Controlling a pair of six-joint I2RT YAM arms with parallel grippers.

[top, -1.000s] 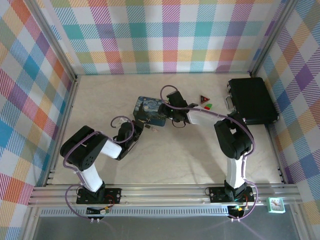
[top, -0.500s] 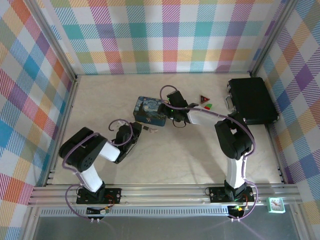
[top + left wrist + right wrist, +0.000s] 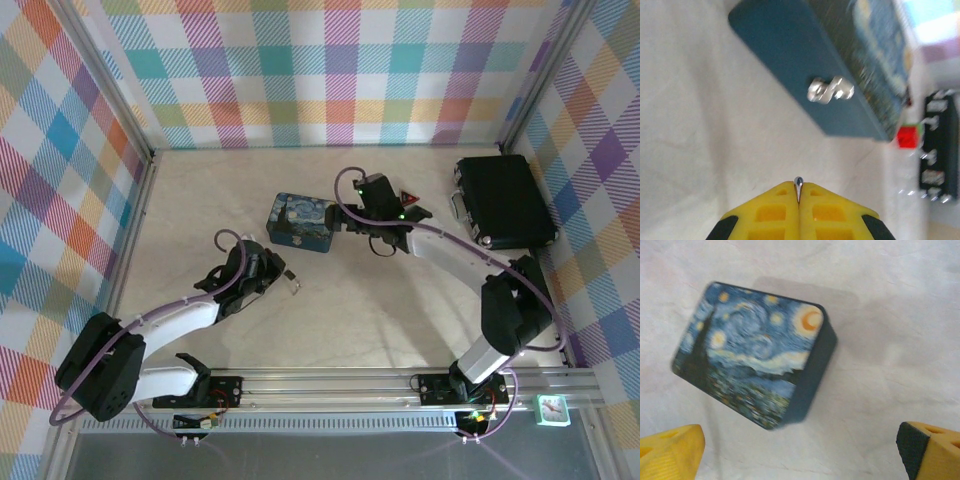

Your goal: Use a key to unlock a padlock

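My left gripper (image 3: 287, 280) is shut on a thin silver metal piece, by its look the key (image 3: 798, 182), whose rounded tip pokes out between the yellow fingertips (image 3: 775, 205). It hovers over the table a short way in front of the blue starry-night tin (image 3: 300, 222), facing the tin's side with a silver clasp (image 3: 830, 90). My right gripper (image 3: 378, 232) is open, just right of the tin (image 3: 757, 365), with nothing between its fingers (image 3: 670, 455). The padlock is hidden from me.
A big black case (image 3: 505, 200) lies at the right wall. A small red triangle piece (image 3: 408, 198) and a green bit sit between the case and the right gripper. Bare table stretches in front of the tin.
The right gripper has drawn back to the right, away from the tin. The left arm has swung its elbow out wide, its gripper rising slightly. The small pieces beside the tin no longer lie there.
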